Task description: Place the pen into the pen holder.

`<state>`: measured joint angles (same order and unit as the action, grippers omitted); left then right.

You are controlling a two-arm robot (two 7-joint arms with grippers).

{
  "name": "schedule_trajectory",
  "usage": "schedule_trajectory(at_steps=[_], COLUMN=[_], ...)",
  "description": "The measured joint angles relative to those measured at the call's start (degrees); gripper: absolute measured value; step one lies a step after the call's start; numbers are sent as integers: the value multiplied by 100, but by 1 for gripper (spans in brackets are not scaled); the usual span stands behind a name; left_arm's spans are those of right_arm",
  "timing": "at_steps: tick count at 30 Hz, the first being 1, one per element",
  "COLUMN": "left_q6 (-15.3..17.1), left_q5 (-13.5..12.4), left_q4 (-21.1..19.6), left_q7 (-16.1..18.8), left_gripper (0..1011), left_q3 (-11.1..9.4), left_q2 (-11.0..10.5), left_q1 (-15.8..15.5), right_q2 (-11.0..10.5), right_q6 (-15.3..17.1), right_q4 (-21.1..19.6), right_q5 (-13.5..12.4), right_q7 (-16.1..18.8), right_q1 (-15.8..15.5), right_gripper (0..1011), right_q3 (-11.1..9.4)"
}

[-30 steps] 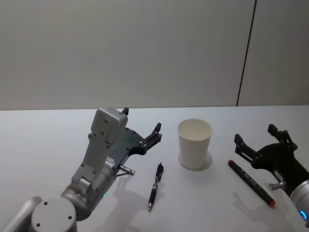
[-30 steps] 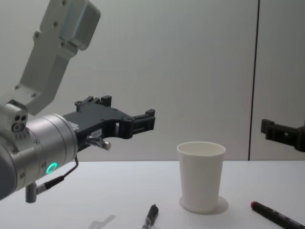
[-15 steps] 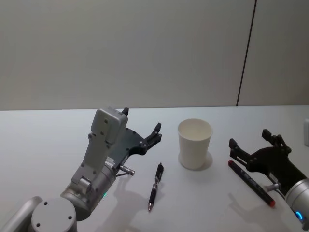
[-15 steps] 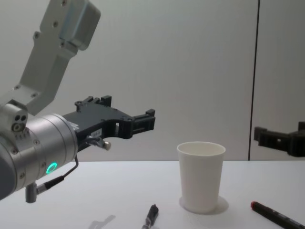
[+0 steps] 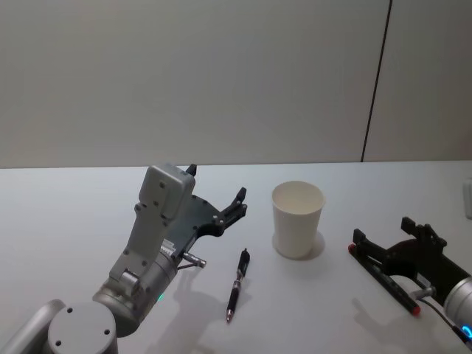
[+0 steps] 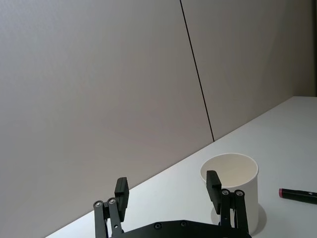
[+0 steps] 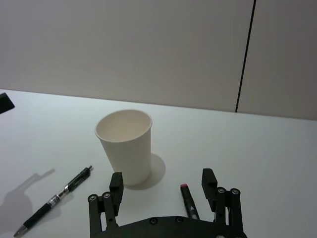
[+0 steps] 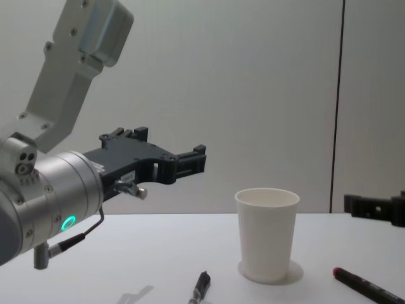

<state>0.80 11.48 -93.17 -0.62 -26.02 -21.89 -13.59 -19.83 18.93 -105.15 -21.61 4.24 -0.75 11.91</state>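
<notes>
Head view: the wide-open right gripper (image 5: 383, 233) partly hides the marker (image 5: 398, 293) lying right of the paper cup (image 5: 298, 219), while a black pen (image 5: 237, 284) lies left of it, near the open left gripper (image 5: 216, 184).

- One pen holder (image 5: 298, 219), a white paper cup.
- One pen (image 5: 237, 284), black, with a silver tip.
- One marker (image 5: 398, 293), dark with a red end.
- Two grippers: left gripper (image 6: 167, 183) and right gripper (image 7: 162, 177), two jaws apiece, four jaws in all.
- One worktop (image 5: 74, 221), plain white.
- One wall (image 5: 184, 74) behind, with one dark vertical seam (image 5: 376, 81).
</notes>
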Motion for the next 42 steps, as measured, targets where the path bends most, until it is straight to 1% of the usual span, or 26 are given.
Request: schedule_trajectory(at_steps=[4, 6, 7, 12, 13, 23, 27, 33, 38, 42], left_q6=[0, 0, 0, 0, 0, 0, 0, 0, 0, 0], left_q5=[0, 0, 0, 0, 0, 0, 0, 0, 0, 0], left_q4=[0, 0, 0, 0, 0, 0, 0, 0, 0, 0], left_q7=[0, 0, 0, 0, 0, 0, 0, 0, 0, 0], left_gripper=[1000, 1000, 1000, 1000, 1000, 1000, 1000, 1000, 1000, 1000], left_q3=[0, 0, 0, 0, 0, 0, 0, 0, 0, 0], left_q2=[0, 0, 0, 0, 0, 0, 0, 0, 0, 0], left_q1=[0, 0, 0, 0, 0, 0, 0, 0, 0, 0], right_q2=[-55, -70, -91, -145, -158, -194, -180, -125, -79, -46], right_q6=[315, 412, 527, 798, 894, 1340, 1445, 1703, 1906, 2124], right_q4=[-3, -1, 7, 37, 45, 156, 223, 426, 613, 809], right_q5=[-192, -254, -320, -472, -526, -784, -832, -904, -902, -824], right_q7=[5, 7, 9, 10, 10, -19, -24, -14, 36, 132], right_q1=[11, 20, 33, 78, 94, 234, 310, 529, 735, 951], right_gripper=[1001, 1001, 1001, 1001, 1001, 1001, 1001, 1001, 1001, 1001], right_q3=[-79, -101, -131, -208, -230, -339, -354, -364, -359, -336])
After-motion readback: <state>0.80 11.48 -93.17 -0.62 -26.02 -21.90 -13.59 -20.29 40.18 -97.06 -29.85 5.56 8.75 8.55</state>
